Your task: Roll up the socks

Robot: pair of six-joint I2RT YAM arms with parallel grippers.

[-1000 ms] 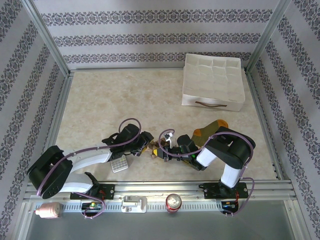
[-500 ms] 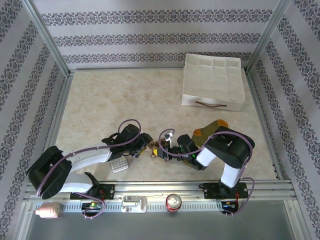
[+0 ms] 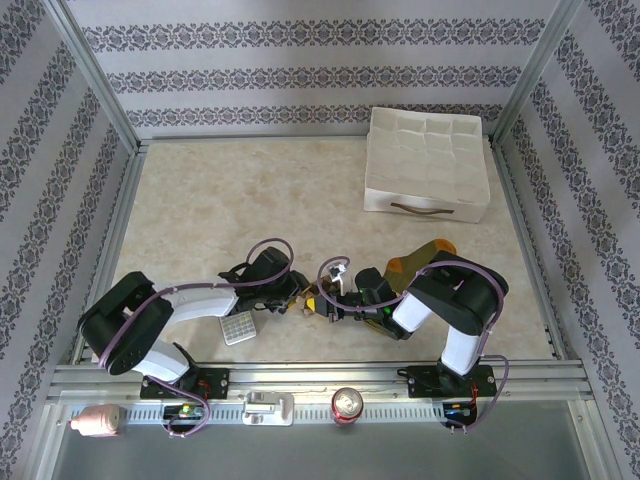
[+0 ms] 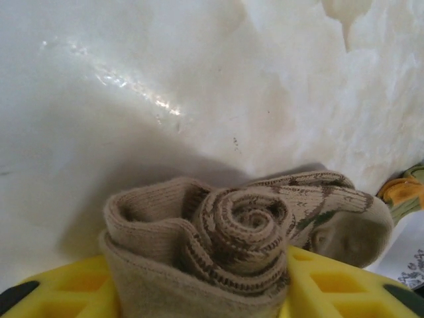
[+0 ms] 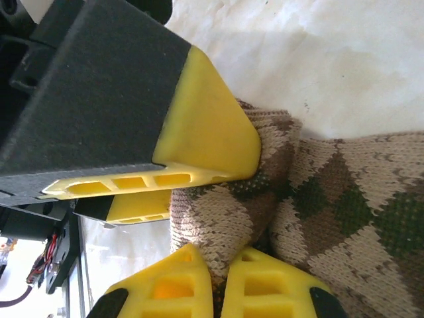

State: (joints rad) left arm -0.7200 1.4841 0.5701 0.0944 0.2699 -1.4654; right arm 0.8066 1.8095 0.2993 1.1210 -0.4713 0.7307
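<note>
Left tool tighter on argyle sock

I see a pale, shiny table. A white box sits on it at 2 o'clock. A green sock lies at 3 o'clock. A rolled-up brown sock is at 6 o'clock, and a calculator at 7 o'clock.

Calculator, white box, perhaps can.

On the table, the rolled sock sits between the left gripper and right gripper. The calculator lies at its 8 o'clock, the box at 1 o'clock.
</note>
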